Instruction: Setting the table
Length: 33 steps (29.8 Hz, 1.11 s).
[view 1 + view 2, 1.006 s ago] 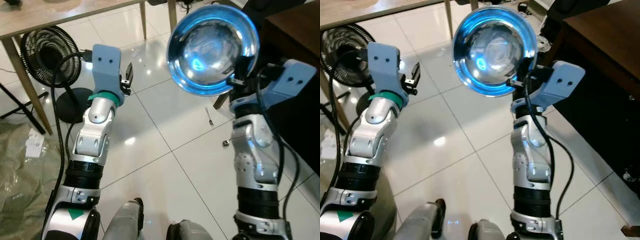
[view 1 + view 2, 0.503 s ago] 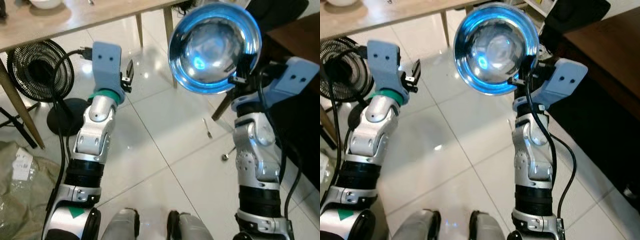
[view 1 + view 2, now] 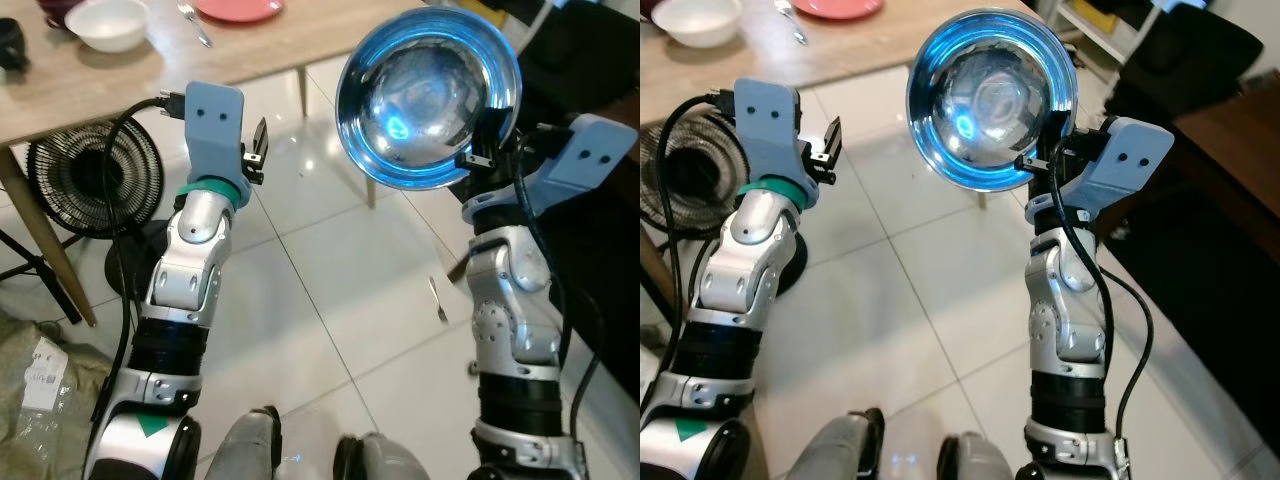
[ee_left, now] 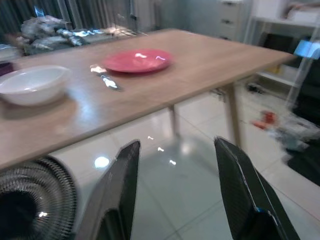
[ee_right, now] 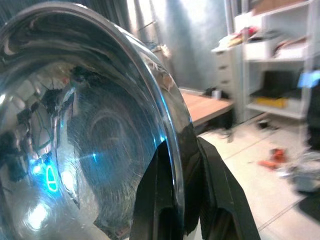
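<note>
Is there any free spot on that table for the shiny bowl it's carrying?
Yes: the wooden table is bare from the red plate out to its near corner. It is crowded at the other end, around the white bowl and fork. The right gripper holds the steel bowl.

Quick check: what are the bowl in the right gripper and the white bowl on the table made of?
Held bowl: polished metal, likely stainless steel; it mirrors the room and a blue light. White bowl: glossy and opaque, probably ceramic, though melamine can't be ruled out.
</note>
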{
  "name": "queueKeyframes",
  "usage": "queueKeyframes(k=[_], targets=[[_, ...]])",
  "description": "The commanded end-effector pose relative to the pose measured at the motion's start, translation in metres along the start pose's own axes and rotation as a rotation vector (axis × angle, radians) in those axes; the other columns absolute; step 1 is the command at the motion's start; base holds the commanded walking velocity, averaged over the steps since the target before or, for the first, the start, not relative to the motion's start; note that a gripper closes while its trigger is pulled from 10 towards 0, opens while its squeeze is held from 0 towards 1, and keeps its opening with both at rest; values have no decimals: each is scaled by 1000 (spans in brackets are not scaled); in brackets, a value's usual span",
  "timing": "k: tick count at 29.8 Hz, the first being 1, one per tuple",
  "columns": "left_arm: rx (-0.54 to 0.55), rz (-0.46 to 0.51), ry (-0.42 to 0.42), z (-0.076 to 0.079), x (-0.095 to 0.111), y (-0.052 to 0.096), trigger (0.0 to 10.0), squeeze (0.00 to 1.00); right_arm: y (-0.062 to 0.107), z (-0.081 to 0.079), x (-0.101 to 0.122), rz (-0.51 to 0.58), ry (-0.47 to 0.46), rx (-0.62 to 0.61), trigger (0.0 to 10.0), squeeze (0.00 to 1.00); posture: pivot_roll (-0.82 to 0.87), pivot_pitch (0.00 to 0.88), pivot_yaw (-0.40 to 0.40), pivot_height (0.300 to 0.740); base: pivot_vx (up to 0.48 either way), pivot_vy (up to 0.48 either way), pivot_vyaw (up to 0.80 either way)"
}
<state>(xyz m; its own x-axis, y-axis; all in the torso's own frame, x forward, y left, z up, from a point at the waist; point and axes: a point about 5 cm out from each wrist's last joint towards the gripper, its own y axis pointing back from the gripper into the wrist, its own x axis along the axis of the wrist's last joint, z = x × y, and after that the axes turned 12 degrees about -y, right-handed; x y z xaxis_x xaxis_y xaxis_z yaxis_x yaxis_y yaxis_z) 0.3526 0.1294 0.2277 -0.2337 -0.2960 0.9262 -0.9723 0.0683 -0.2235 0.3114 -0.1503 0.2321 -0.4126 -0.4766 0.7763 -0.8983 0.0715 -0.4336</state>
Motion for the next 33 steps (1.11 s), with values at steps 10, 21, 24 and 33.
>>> queueKeyframes(k=[10, 21, 24, 33], targets=[[-17, 55, -173, -16, -15, 31, 10000, 0, -9, 25, -17, -102, 177, -121, 10000, 0, 228, 123, -3, 740, 457, 0, 644], [-126, 118, -205, 8, -9, 42, 10000, 0, -14, 55, -19, -139, 296, -212, 10000, 0, 229, 138, 1, 740, 458, 0, 490], [-128, 126, -197, 10, -7, 39, 10000, 0, -15, 58, -15, -121, 271, -238, 10000, 0, 222, 139, 3, 740, 458, 0, 0], [-127, 165, -201, 8, 4, 25, 10000, 0, -15, 85, 15, 66, 16, -443, 10000, 0, 217, 137, 14, 740, 456, 0, 0]])
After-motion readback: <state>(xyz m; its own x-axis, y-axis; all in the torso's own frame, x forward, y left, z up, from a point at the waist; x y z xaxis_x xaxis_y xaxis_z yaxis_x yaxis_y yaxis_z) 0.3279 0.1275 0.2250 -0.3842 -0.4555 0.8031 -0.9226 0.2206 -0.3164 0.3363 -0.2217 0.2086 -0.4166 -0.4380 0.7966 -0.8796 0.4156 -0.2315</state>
